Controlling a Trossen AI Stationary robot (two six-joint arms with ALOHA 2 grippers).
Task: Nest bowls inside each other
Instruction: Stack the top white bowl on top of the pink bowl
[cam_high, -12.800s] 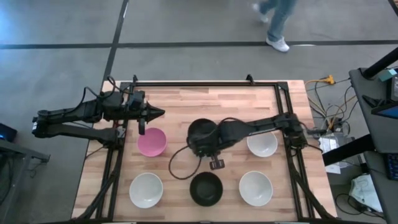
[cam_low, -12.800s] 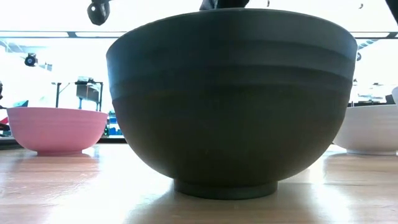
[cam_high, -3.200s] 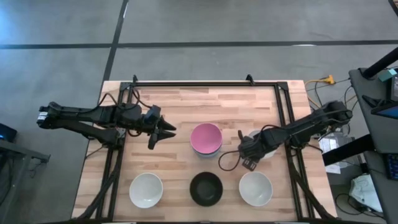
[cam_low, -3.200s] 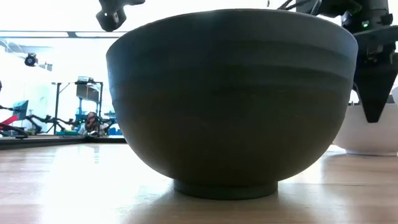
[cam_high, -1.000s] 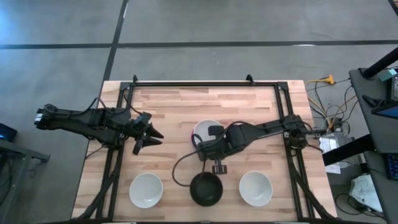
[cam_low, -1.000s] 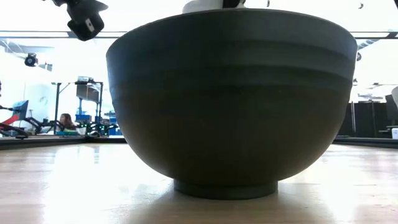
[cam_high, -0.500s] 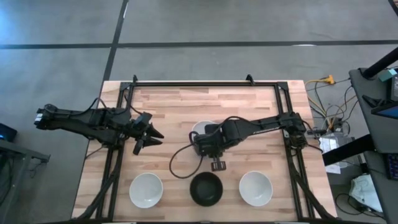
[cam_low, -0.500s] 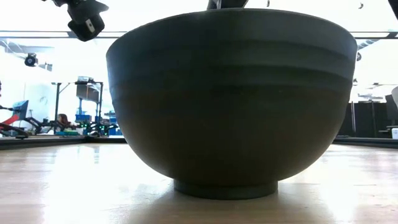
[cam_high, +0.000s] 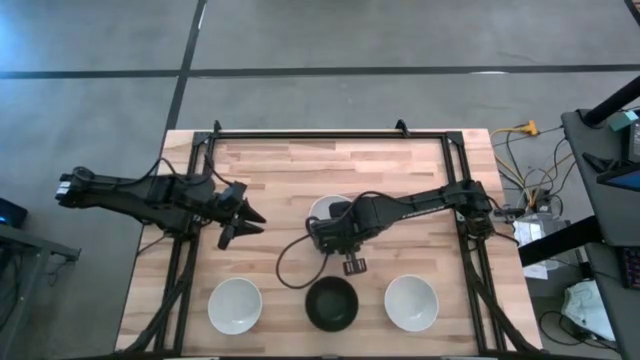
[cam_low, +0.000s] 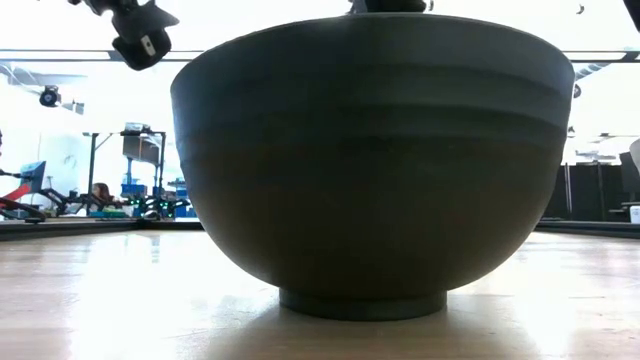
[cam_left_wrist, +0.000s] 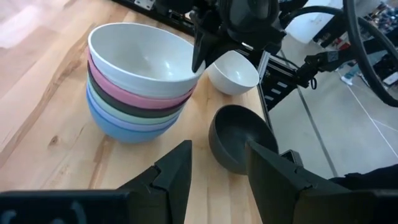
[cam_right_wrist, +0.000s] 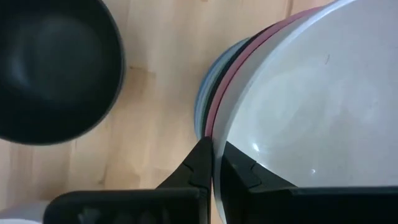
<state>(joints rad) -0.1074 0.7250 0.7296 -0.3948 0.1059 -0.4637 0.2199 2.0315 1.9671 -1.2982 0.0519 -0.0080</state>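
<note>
In the middle of the wooden table (cam_high: 280, 175) stands a stack of nested bowls (cam_left_wrist: 138, 96). From the bottom it goes blue, lavender, mint green, black, pink, and a white bowl (cam_left_wrist: 143, 59) sits on top. The right gripper (cam_right_wrist: 214, 163) is at this stack, and its two fingers are pinched together on the rim of the white top bowl, one inside and one outside.

A single black bowl (cam_high: 331, 303) stands alone at the near edge, in the centre, and in the low view it fills almost the whole picture. One white bowl (cam_high: 234, 305) is on its left and another white bowl (cam_high: 411, 303) is on its right, each well apart from it.

The left gripper (cam_high: 246, 216) hangs over the left side of the table, away from the stack, with its fingers (cam_left_wrist: 175, 171) spread apart and nothing between them.
</note>
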